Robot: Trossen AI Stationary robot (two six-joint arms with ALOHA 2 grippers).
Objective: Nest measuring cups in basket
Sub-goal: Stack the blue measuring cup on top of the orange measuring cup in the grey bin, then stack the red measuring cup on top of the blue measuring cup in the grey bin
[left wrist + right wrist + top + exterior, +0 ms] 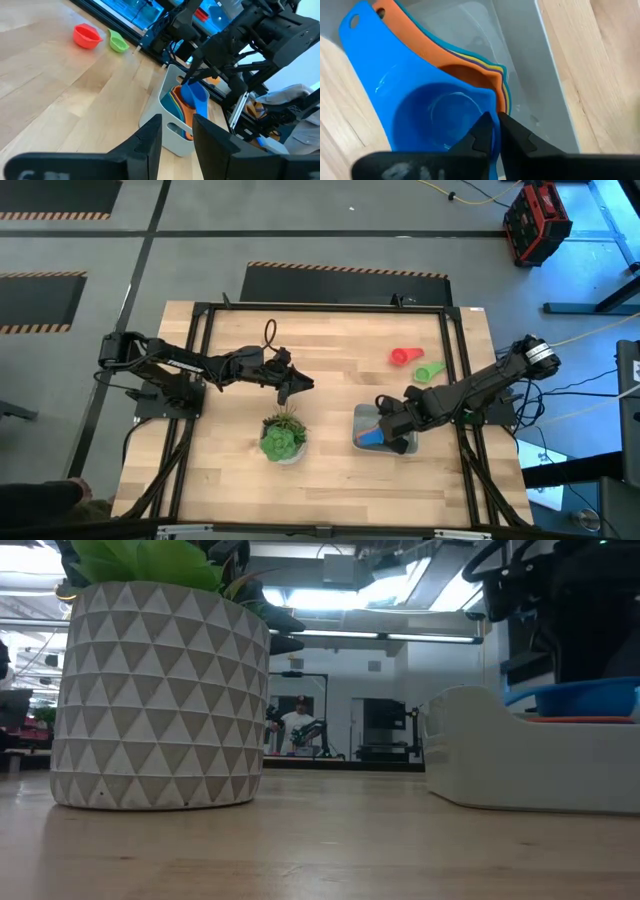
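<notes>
The basket (362, 416) stands at the table's right with a stack of nested measuring cups in it, an orange one (445, 50) uppermost. Over that stack is a blue measuring cup (420, 100), and my right gripper (494, 120) is shut on it from above. A red cup (403, 357) and a green cup (430, 370) lie on the table beyond the basket. My left gripper (177, 125) hovers open and holding nothing at mid-table, above the potted plant (283, 438). My right gripper pinches the rim of the blue cup's bowl (493, 111) on the side away from its handle (354, 21). One finger stands inside the bowl and one outside. The fingers point down from above. The cup lies bowl up over the orange cup; whether it rests on it I cannot tell.
The plant's white patterned pot (150, 690) stands left of the basket (520, 760) with a strip of bare wood between them. A black frame rail (455, 360) runs along the table's right side, close to the loose cups.
</notes>
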